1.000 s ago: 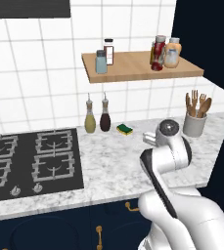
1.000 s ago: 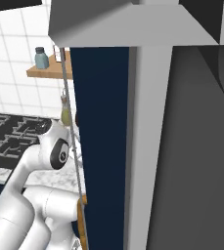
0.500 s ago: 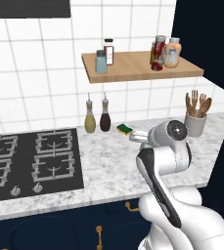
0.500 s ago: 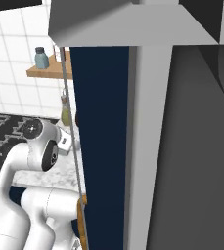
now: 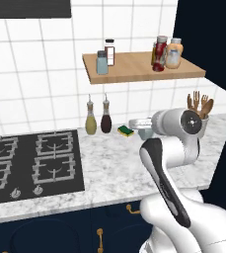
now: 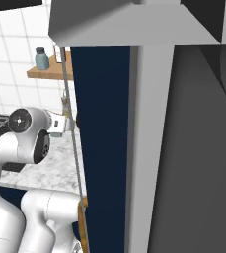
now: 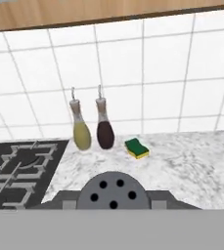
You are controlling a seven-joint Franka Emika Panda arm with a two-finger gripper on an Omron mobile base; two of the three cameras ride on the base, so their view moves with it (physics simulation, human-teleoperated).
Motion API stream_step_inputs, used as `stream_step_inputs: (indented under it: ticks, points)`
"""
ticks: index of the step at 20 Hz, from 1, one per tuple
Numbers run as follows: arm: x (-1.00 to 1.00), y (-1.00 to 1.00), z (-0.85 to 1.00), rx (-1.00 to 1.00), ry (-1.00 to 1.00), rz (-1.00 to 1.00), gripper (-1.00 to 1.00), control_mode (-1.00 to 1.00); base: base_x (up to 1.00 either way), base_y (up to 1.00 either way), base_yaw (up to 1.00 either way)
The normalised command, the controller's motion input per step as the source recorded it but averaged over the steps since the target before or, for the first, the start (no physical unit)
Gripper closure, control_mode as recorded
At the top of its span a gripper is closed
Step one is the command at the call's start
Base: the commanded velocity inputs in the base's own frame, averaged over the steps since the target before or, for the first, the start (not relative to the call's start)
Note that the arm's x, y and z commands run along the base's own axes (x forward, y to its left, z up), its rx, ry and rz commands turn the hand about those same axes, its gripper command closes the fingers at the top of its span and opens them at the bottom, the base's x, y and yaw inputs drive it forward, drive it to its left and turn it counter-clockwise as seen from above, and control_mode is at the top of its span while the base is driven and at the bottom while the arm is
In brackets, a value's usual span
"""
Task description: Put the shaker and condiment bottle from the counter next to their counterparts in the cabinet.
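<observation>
The shaker (image 7: 113, 188) sits at the bottom of the hand view, its round light grey cap with five dark holes facing the camera; from the left base view its squat blue-grey body (image 5: 145, 133) shows just right of the sponge (image 5: 126, 131), low over the counter (image 5: 109, 173) – whether its base touches the stone I cannot tell. The gripper (image 7: 112, 201) is pinching it, one dark finger (image 7: 59, 200) pressed to each side of the cap. The room is a white tiled wall (image 5: 35, 74) above a white-grey marbled worktop, with the black gas hob (image 5: 30, 160) set into its left part and a tall dark blue panel (image 6: 102, 123) closing the right end. The light-brown shelf (image 5: 134, 69) hangs on the tiles above the bottles; on its left stand a blue-grey shaker with a darker cap (image 5: 101, 63) and a white-labelled bottle (image 5: 109, 52) just behind it, on its right a red bottle (image 5: 160, 53) just beside a pale orange bottle with a whitish-grey cap (image 5: 173, 53). The middle of the board is bare – open room between the two groups. On the counter against the wall stand a yellow oil bottle (image 5: 91, 121) and a dark sauce bottle (image 5: 106, 118), close together, with the green-and-yellow sponge to their right and a holder of wooden utensils (image 5: 198, 106) near the right edge.
</observation>
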Motion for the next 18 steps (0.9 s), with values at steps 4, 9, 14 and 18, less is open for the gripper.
stream_step_inputs:
  ticks: [4,9,14,18]
  points:
    - [-0.11,0.07,0.89,-0.13,-0.13,0.1,1.0,-1.0,0.0,0.0,0.0]
    - [-0.12,0.04,0.85,-0.17,-0.06,0.05,1.0,-1.0,0.0,0.0,0.0]
    - [-0.09,0.0,0.79,-0.15,0.0,0.02,1.0,-1.0,0.0,0.0,0.0]
    - [-0.05,0.0,0.74,-0.11,0.0,0.02,1.0,-1.0,0.0,0.0,0.0]
